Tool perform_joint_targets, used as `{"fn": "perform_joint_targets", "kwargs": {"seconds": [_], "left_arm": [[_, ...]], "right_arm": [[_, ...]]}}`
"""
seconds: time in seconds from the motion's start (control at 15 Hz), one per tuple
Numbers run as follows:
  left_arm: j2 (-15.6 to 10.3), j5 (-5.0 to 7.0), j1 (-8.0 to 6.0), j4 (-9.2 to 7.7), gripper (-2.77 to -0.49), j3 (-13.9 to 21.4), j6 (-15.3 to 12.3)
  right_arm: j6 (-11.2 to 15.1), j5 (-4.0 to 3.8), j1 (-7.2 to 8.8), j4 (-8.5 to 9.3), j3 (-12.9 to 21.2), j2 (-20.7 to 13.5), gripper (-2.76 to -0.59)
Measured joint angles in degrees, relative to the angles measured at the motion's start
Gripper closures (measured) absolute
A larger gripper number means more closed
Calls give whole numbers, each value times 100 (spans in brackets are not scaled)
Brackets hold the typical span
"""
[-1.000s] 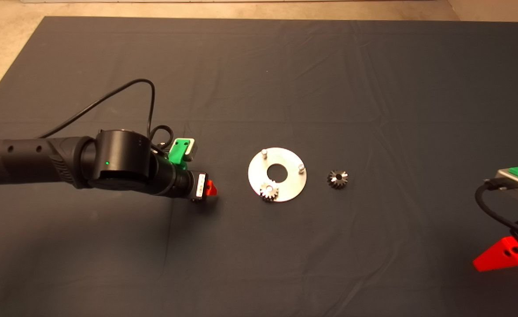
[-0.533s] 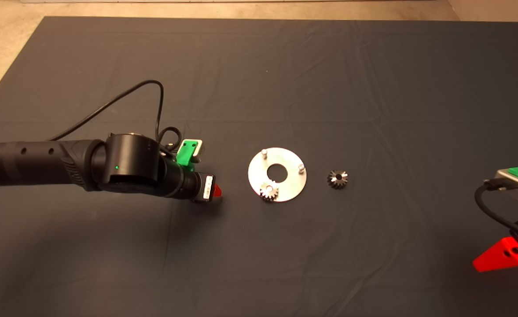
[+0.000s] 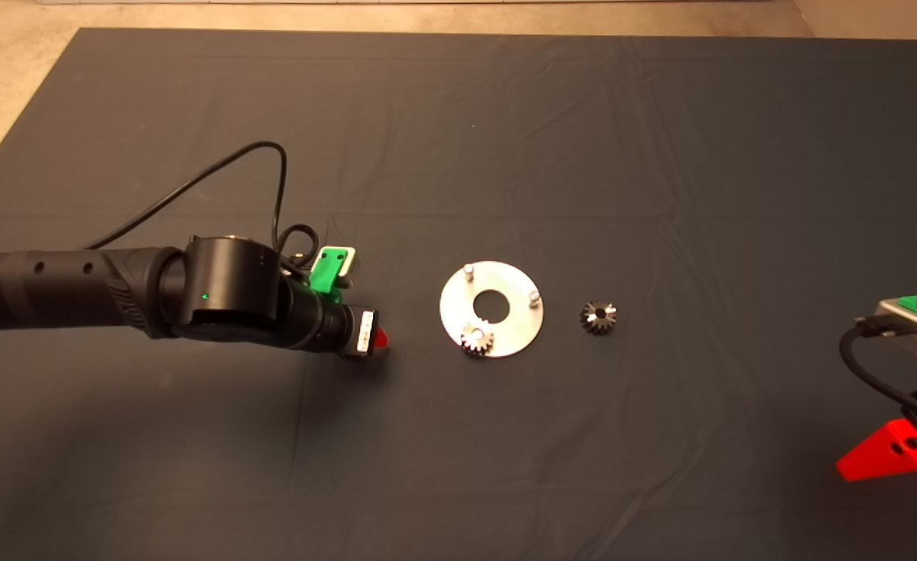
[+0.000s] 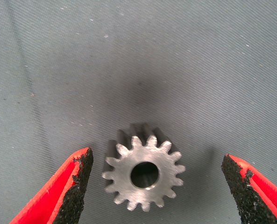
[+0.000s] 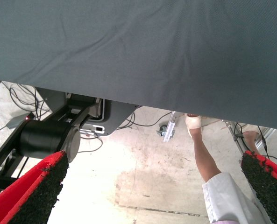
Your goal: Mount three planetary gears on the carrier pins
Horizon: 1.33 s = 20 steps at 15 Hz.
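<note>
Gear (image 4: 144, 173) flat on the mat (image 3: 458, 140), bore up, sitting right between the left gripper (image 4: 157, 179)'s spread pads, nearer one pad than the other and touching neither. It only needs to close. Carrier disc (image 3: 514, 329) lies just beyond its fingertips: one gear (image 3: 477, 339) already seated, two pins (image 3: 467, 269) bare, dark gear (image 3: 597, 316) past the disc. Right gripper (image 5: 152, 186) waits open at the mat's lower right edge.
</note>
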Motion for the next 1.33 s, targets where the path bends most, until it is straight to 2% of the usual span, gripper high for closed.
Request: {"fn": "perform_joint_targets", "kwargs": {"seconds": [0.33, 0.47, 0.53, 0.67, 0.93, 1.0, 1.07, 1.33], "left_arm": [[2, 2, 0, 0, -193, 10, 17], [20, 15, 2, 0, -180, 10, 23], [65, 52, 25, 0, -180, -12, 53], [122, 229, 96, 2, -180, -33, 128], [99, 461, 107, 28, -180, 0, 149], [101, 578, 107, 33, -179, 13, 150], [101, 692, 107, 47, -169, 38, 150], [113, 726, 107, 50, -166, 96, 152]], "right_arm": [[-1, -1, 0, 0, 0, -30, -275], [-1, -1, 0, 0, 0, -33, -275], [-1, -1, 0, 0, 0, -33, -275], [-1, -5, 0, 0, 0, -61, -275], [-1, 0, 0, 2, 0, -60, -275], [-1, 0, 0, 2, 0, -59, -275], [-1, -1, 0, 2, 0, -59, -275], [-1, 0, 0, 2, 0, -59, -275]]}}
